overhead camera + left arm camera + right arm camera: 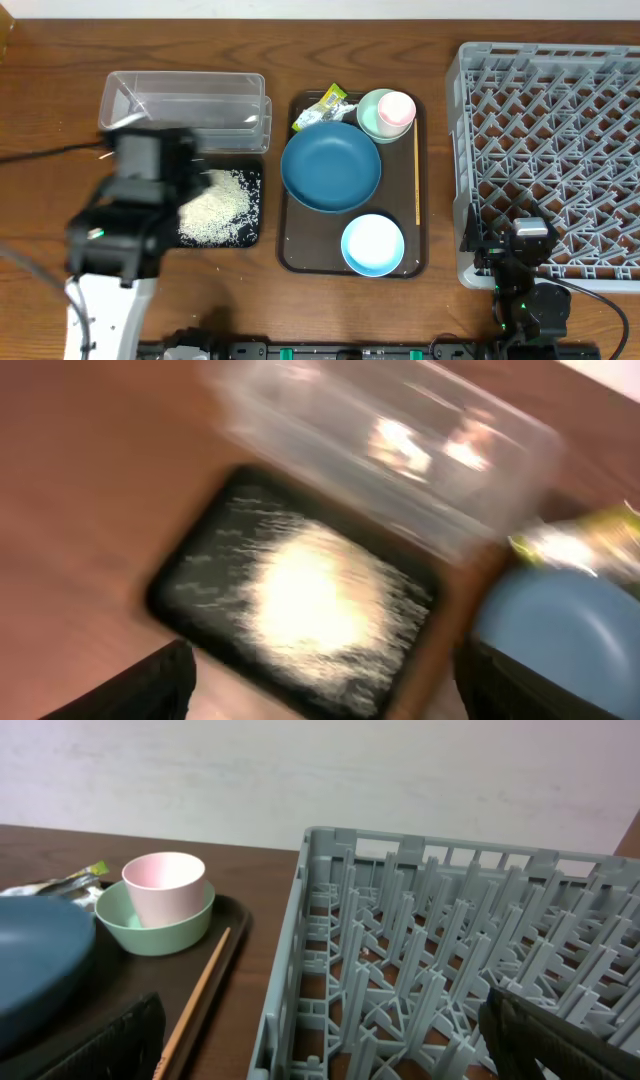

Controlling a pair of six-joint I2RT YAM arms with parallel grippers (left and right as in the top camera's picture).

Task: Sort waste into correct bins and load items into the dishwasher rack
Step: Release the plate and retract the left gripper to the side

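Observation:
White rice (213, 208) lies heaped in the black tray (251, 234), with the clear tub (185, 105) just behind it. My left gripper (325, 680) hovers open and empty over the rice (310, 595); the left wrist view is blurred. The brown tray holds the dark-blue plate (331, 166), the light-blue bowl (373, 244), the mint bowl (372, 122) with the pink cup (397, 108) in it, the wrapper (322, 108) and the chopstick (417, 175). My right gripper (335, 1040) is open and empty, astride the front left wall of the dishwasher rack (555, 160).
The brown serving tray (287, 250) sits between the black tray and the rack. My left arm (120, 230) covers the black tray's left part. A dark cable (40, 155) runs across the table at the left.

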